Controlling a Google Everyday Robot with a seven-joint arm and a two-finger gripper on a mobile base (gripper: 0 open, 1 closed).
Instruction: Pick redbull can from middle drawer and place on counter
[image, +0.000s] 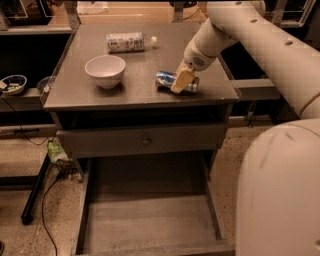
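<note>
And here we are at the grey cabinet, with the redbull can (164, 79) up on the counter (150, 65). It lies on its side near the front right corner, a little back from the front edge, with its length running roughly along that edge. The gripper (181, 80) is right down on it, its tan tip across the middle of the can so that silver and blue show on either side. Whether it is clamped on the can or standing loose around it, I cannot tell from this angle. The white arm (240, 30) sweeps in from over the right edge of the counter and slopes down to that spot. The robot's pale body (280, 190) fills the lower right of the view. Elsewhere on the counter, a white bowl (105, 70) sits upright toward the left edge, about midway between front and back and well apart from the can. A clear plastic bottle (127, 42) with a white cap lies on its side near the back edge, behind the bowl. Below the top, a grey drawer front (100, 142) with a small round knob (145, 141) is closed. Under that, the middle drawer (150, 220) is pulled out toward us, its low side walls and flat grey bottom in plain view. Off past the left edge, a small dark bowl (12, 84) rests on a lower shelf.
</note>
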